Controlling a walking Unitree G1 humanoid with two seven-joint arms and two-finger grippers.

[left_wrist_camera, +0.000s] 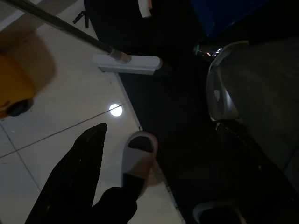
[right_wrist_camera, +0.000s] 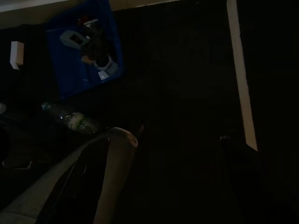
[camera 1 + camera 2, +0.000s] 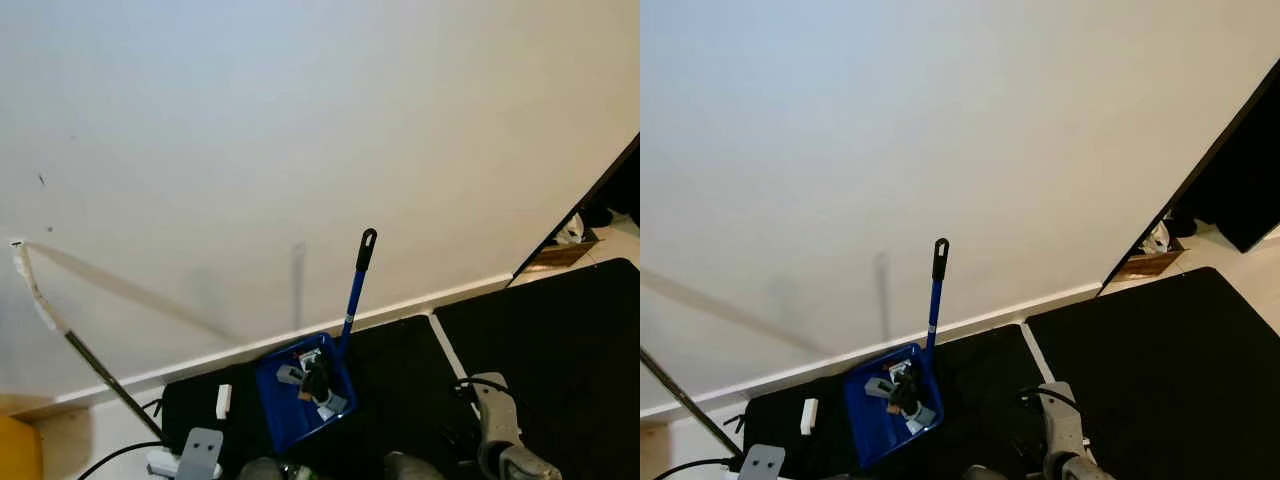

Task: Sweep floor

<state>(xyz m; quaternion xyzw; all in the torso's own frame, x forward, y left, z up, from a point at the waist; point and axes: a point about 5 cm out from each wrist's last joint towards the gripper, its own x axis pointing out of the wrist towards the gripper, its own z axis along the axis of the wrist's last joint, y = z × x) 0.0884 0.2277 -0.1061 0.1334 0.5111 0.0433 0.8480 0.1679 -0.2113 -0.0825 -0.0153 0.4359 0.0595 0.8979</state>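
Note:
A blue dustpan point(image 3: 303, 388) with a long upright blue handle point(image 3: 355, 285) stands on a black mat point(image 3: 400, 370) by the wall, holding several bits of litter. A broom pole point(image 3: 90, 360) leans on the wall at the left, its white head point(image 1: 126, 64) lying across the mat's edge. A clear plastic bottle point(image 2: 74, 120) lies on the mat in front of the dustpan. My left gripper point(image 1: 159, 186) hangs open above the mat's edge. My right gripper point(image 2: 159, 186) hangs open over the dark mat, away from the dustpan.
A person's foot in a white slipper point(image 1: 138, 158) stands at the mat's edge under my left gripper. A yellow object point(image 1: 11, 88) sits on the tiles at the left. A small white block point(image 3: 223, 400) lies on the mat. A pale strip point(image 2: 240, 70) separates two black mats.

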